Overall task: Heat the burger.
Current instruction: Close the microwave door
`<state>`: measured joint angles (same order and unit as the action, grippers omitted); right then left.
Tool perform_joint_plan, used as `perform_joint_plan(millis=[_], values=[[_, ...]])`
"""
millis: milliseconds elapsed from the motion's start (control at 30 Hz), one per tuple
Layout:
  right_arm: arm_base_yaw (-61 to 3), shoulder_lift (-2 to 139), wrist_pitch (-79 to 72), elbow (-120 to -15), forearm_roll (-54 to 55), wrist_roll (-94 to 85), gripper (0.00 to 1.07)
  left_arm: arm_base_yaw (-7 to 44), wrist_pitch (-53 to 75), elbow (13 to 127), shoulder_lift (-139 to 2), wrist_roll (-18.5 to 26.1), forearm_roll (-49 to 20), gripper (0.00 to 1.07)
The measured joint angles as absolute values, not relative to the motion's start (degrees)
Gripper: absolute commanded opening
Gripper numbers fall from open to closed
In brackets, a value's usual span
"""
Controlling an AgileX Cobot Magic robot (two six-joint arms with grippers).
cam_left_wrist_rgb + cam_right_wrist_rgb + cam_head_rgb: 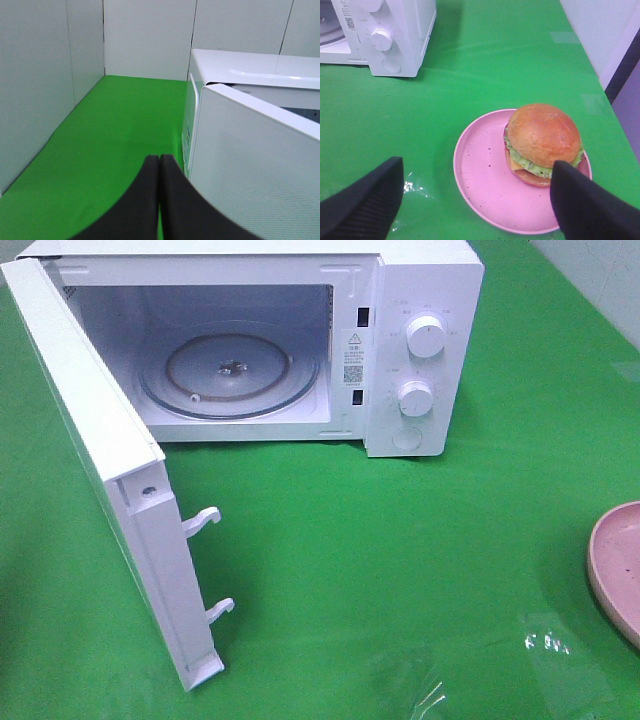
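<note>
The white box-shaped microwave oven (300, 340) stands on the bright green table cover (380, 570), with its white door (110, 470) swung wide open and the round glass turntable (230, 375) bare inside. The burger with a glossy golden-brown bun, green lettuce and yellow cheese (542, 142) sits on the round pink plate (485, 180), on the side of it farther from the oven; the plate lies on the cover well apart from the oven. The right gripper (477, 200) hangs above the plate with its black fingers (362, 205) spread far apart. The left gripper (159, 162) is near the outer face of the door, its black fingertips pressed together, apparently with nothing between them.
</note>
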<state>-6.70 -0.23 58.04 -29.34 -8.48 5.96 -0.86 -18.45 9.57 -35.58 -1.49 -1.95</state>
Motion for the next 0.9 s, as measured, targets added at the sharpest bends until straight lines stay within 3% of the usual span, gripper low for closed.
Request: perform_joint_plan(millis=[333, 400, 567, 633, 900], values=[[-6.7, -0.2, 58.0, -29.3, -8.5, 6.0, 0.75, -0.9, -31.3, 8.5, -49.6, -4.0, 1.2, 0.00], [-6.7, -0.2, 58.0, -29.3, -8.5, 6.0, 0.75, -0.9, -37.1, 8.5, -55.9, -7.6, 4.8, 0.00], [-6.7, -0.2, 58.0, -29.3, -8.5, 6.0, 0.75, -0.9, -41.7, 8.5, -60.6, -10.2, 8.0, 0.00], [-6.7, -0.2, 58.0, -29.3, -8.5, 6.0, 0.75, -0.9, -48.4, 8.5, -66.7, -12.8, 14.2, 0.00], [-6.7, -0.2, 58.0, -29.3, -8.5, 6.0, 0.75, -0.9, -59.2, 8.8, -75.3, -13.9, 23.3, 0.00]])
